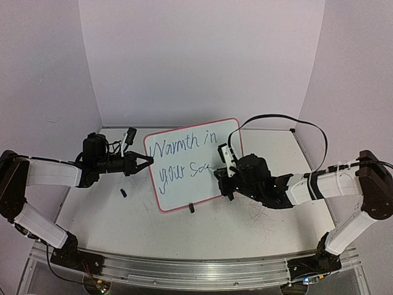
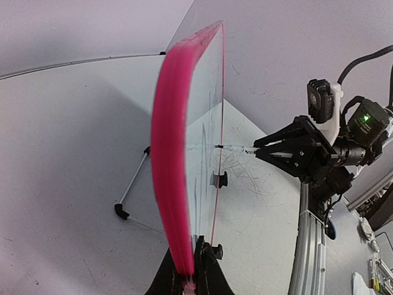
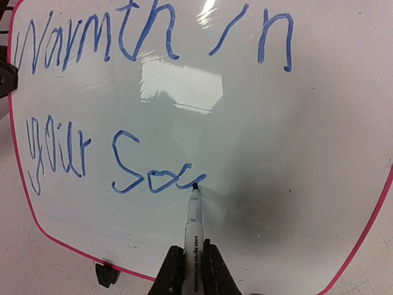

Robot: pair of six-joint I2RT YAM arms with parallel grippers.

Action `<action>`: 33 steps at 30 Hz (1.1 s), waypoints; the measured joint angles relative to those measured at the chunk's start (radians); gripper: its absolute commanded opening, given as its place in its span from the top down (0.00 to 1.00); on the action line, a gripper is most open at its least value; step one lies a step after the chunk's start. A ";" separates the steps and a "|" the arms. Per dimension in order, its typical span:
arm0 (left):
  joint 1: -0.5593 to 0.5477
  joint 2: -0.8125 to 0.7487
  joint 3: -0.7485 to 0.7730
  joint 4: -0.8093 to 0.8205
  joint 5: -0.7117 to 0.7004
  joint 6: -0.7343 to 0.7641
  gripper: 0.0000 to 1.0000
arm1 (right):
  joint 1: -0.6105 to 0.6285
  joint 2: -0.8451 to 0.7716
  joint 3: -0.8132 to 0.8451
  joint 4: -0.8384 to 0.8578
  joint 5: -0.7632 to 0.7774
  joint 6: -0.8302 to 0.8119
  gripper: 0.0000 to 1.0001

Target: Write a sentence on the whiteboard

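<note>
Whiteboard [image 1: 202, 187] stands on its wire stand [image 2: 134, 183] in the middle of the tabletop [image 1: 110, 218], leaning back, with a thin pink-red frame [image 2: 172, 160] around a glossy white face. Two black feet [image 3: 104, 274] of the stand show under the bottom edge.

The sentence [image 3: 80, 46] is in blue slanted marker script on two lines. The upper line reads "Warmth in". The lower one reads "your", then a word that begins "So" and ends in a third letter that could be a "u" or a "c".

The left fingers [image 2: 210, 278] are clamped on the board's left edge, pinching the pink frame between them. The left arm reaches in level from the left side.

The right fingers [image 3: 173, 273] are closed on a marker [image 3: 194, 218], gripping its white barrel low down. Its dark tip touches the board at the end of the last blue stroke, on the lower line. From the left wrist view the tip meets the board's face partway up its height, and the right arm comes in from the board's front.

A small black piece [image 1: 123, 192] lies on the tabletop near the board's lower left corner; what it is cannot be told. Faint grey scribbles [image 1: 264, 222] mark the tabletop under the right arm.
</note>
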 measured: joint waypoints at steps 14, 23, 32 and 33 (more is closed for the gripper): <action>0.000 0.000 0.000 0.000 0.001 0.001 1.00 | -0.003 -0.245 -0.081 -0.016 -0.028 -0.031 1.00; 0.000 0.000 0.000 0.000 0.001 0.001 1.00 | -0.003 -0.166 -0.071 0.014 -0.053 -0.066 1.00; 0.000 0.000 0.000 0.000 0.001 0.001 1.00 | -0.003 -0.133 -0.048 -0.023 -0.055 -0.103 1.00; 0.000 0.000 0.000 0.000 0.001 0.001 1.00 | -0.003 -0.133 -0.047 -0.023 -0.055 -0.106 1.00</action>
